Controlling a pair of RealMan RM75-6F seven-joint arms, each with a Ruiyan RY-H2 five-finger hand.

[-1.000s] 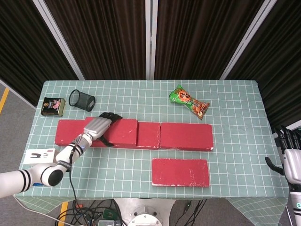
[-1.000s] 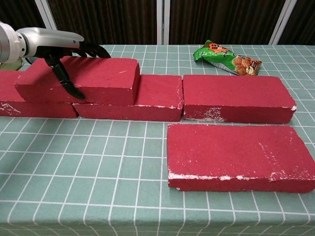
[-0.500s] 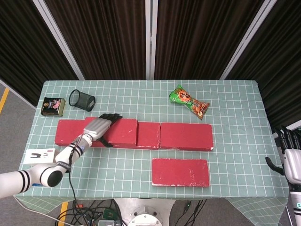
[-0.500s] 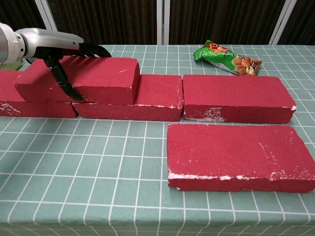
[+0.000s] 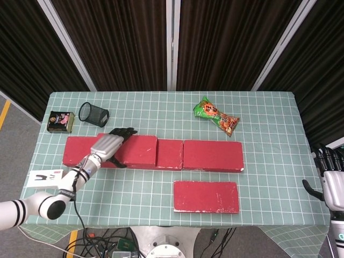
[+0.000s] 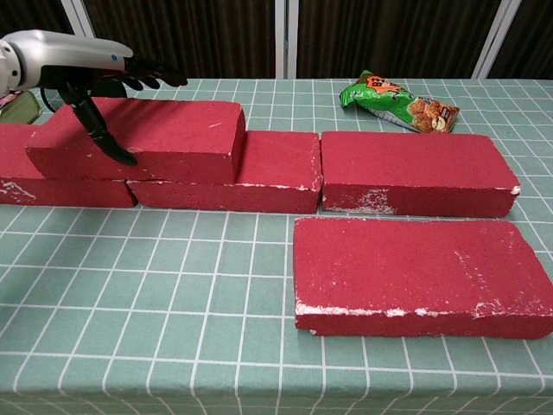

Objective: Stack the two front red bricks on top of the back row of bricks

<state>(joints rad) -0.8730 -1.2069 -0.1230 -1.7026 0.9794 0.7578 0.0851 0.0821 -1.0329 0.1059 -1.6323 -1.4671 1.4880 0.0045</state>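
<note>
1. My left hand (image 6: 82, 73) hovers over the stacked brick (image 6: 143, 138), fingers spread, thumb hanging down at its front face; grip released.
2. That brick sits atop the back row (image 5: 212, 156), left end.
3. Second front brick (image 6: 419, 272) lies on the table (image 5: 269, 115).
4. Right hand (image 5: 332, 183) idles at the table's edge, fingers apart, empty.

The worktop (image 5: 269, 134) is covered by a green gridded cloth. On it lie a back row of bricks (image 5: 212, 156), a front brick (image 5: 206, 196), a snack packet (image 5: 216, 116), a mesh cup (image 5: 93, 114) and a tin (image 5: 60, 121) near the far left corner.

Left hand (image 6: 82, 73) fingers spread and raised; right hand (image 5: 333, 183) idle at table's right edge, fingers upright.
</note>
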